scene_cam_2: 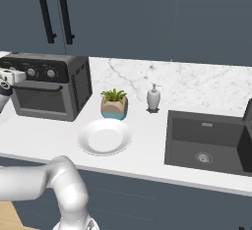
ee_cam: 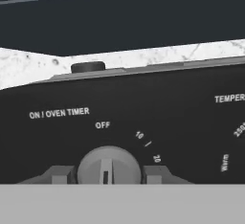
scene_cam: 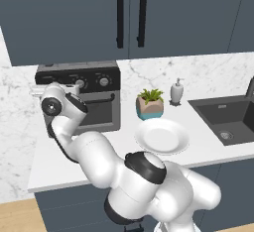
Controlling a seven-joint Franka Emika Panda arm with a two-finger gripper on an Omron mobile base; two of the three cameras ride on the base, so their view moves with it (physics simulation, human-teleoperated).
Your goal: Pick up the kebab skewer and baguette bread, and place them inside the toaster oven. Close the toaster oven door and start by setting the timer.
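Closest to the hand camera sits the timer knob (ee_cam: 108,165), a round grey dial with a raised centre rib and a dark pointer mark, and the gripper (ee_cam: 109,175) is clamped on it, one grey fingertip pressing each side at the knob's three and nine o'clock. Its pointer aims at twelve o'clock, just under the word OFF, with the minute marks running away toward two o'clock, so the timer looks not yet set. Judging from that, the step in hand is the turn itself: the wrist should roll clockwise about the knob's own axis, keeping the squeeze even so the smooth rounded rim does not slip out, and stop once the rib points into the numbered marks. From the left base camera the toaster oven (scene_cam: 101,108) stands at about ten o'clock on the plain white counter (scene_cam: 208,149), a boxy dark grey case with a matte black control panel; the toaster oven door (scene_cam_2: 38,101) is up and shut, its dark glass glossy behind a black bar handle. I cannot make out the skewer or bread through it. A smooth white plate (scene_cam: 162,137) lies bare nearby.
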